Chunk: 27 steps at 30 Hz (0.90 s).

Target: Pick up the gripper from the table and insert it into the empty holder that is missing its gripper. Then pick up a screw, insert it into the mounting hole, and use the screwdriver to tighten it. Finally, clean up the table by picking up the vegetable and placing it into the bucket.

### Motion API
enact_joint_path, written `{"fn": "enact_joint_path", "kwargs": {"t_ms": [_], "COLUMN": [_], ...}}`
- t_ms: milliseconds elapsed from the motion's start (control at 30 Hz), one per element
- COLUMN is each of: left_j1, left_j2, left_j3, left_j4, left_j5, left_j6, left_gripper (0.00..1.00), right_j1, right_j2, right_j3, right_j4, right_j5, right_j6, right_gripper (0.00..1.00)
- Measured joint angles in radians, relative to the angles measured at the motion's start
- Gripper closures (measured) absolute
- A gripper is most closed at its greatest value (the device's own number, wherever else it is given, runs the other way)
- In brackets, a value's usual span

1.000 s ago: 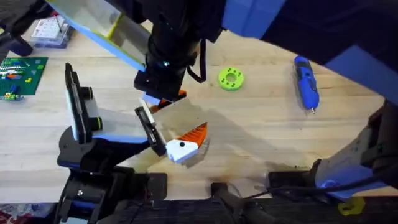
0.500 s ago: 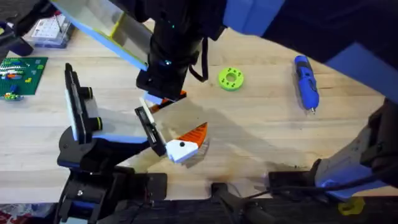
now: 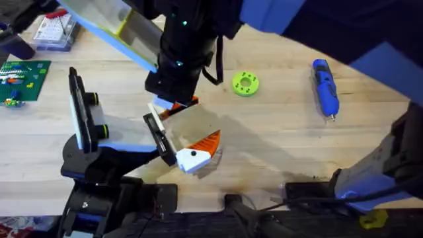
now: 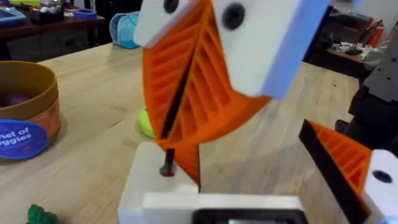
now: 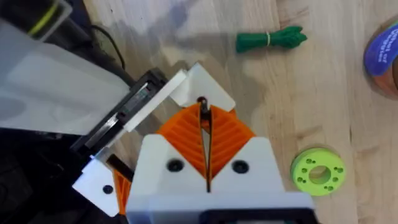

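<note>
My right gripper (image 3: 173,104) reaches across the table and is shut on a thin black screw (image 5: 202,109). The screw (image 4: 168,165) stands tip-down on a white mounting block (image 4: 158,186) of the holder (image 3: 157,132). The white gripper with an orange ribbed pad (image 3: 195,155) sits at the holder's end (image 4: 346,167). The blue screwdriver (image 3: 325,86) lies at the far right of the table. The dark-green vegetable (image 5: 271,40) lies flat on the wood near the orange-brown bucket (image 4: 28,112). The left arm (image 3: 86,205) sits low at the front left.
A lime-green ring with holes (image 3: 245,83) lies just right of my right gripper. An upright black plate with yellow-ringed knobs (image 3: 82,112) stands at the left. A green board (image 3: 23,78) and a clear box (image 3: 53,33) sit at the far left.
The right arm has shifted very slightly, still holding the screw over the holder. Nothing else moved.
</note>
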Motion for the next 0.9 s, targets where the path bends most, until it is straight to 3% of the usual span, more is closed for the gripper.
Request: {"fn": "enact_joint_path", "kwargs": {"t_ms": [900], "left_j1": [0.0], "left_j2": [0.0], "left_j3": [0.0], "left_j4": [0.0], "left_j5": [-0.001], "left_j6": [-0.001], "left_gripper": [0.014], "right_j1": [0.001], "right_j2": [0.024], "right_j3": [0.006], "right_j4": [-0.018], "right_j5": [0.006], "right_j6": [0.0], "right_gripper": [0.998]}}
